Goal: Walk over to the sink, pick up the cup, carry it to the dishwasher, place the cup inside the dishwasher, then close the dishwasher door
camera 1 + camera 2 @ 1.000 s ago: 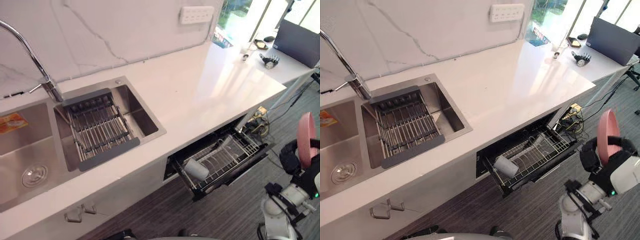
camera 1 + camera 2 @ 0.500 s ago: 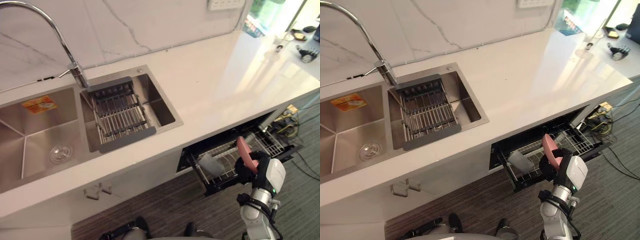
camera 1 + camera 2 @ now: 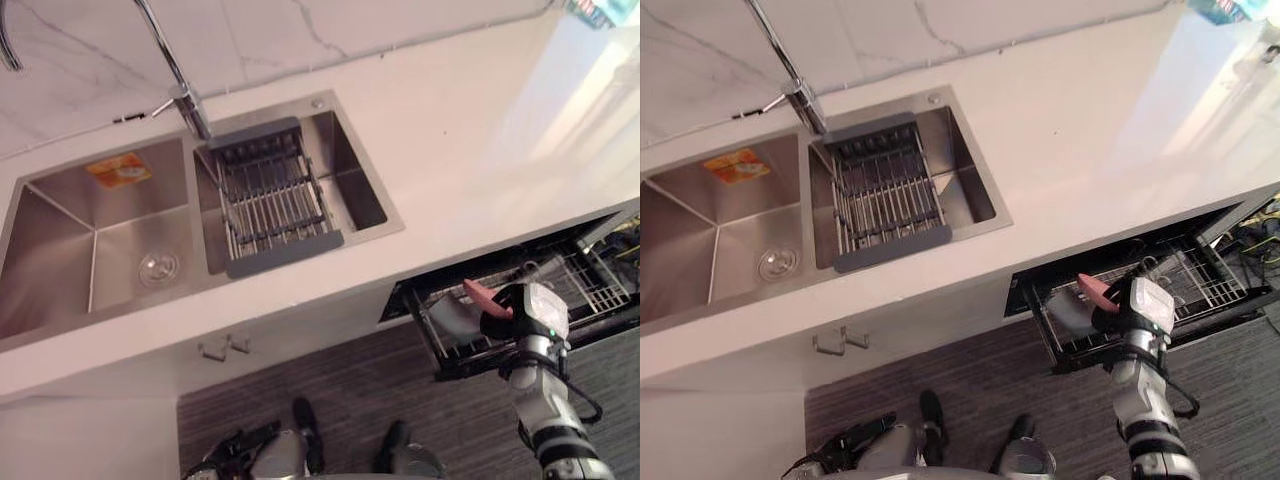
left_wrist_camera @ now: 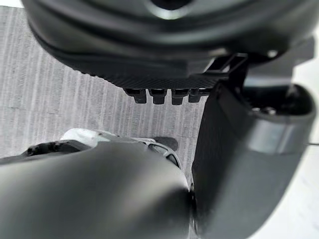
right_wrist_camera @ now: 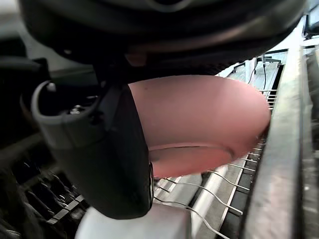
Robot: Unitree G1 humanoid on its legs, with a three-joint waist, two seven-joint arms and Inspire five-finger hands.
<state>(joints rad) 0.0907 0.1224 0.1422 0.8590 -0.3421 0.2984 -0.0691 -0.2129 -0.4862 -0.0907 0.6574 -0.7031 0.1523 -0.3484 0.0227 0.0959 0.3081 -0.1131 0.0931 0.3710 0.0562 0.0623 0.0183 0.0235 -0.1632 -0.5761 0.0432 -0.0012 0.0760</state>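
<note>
1. Floor point(image 3: 350, 400): dark, striped, nearest the camera, running along the foot of the cabinets.
2. Right hand point(image 3: 507, 308): raised at the lower right. It is clasped on the pink cup point(image 5: 199, 114), with its thumb pressed against the cup's side.
3. Cup: held on its side over the left part of the wire rack point(image 3: 1190, 275). Rack wires lie just under it (whether they touch it cannot be told).
4. Dishwasher point(image 3: 1025, 295): set under the counter and open, with the rack drawn out over the floor. A pale object point(image 3: 447, 317) lies in the rack just beside the cup.
5. Left hand point(image 4: 164, 55): seen from its own wrist camera above the floor. It is open and empty.
6. Handle point(image 3: 225, 347): small and metal, on the cabinet front below the sink.
7. Counter point(image 3: 450, 150): white, spanning the scene above the dishwasher.
8. Sink point(image 3: 60, 215): steel, with two basins. The left basin has a drain point(image 3: 158, 267) and an orange sticker point(image 3: 118, 168). The right basin carries a grey-framed strainer point(image 3: 270, 195).
9. Faucet point(image 3: 185, 90): chrome, rising behind the divider between the basins.
10. Wall point(image 3: 300, 25): veined white marble, farthest from the camera.
</note>
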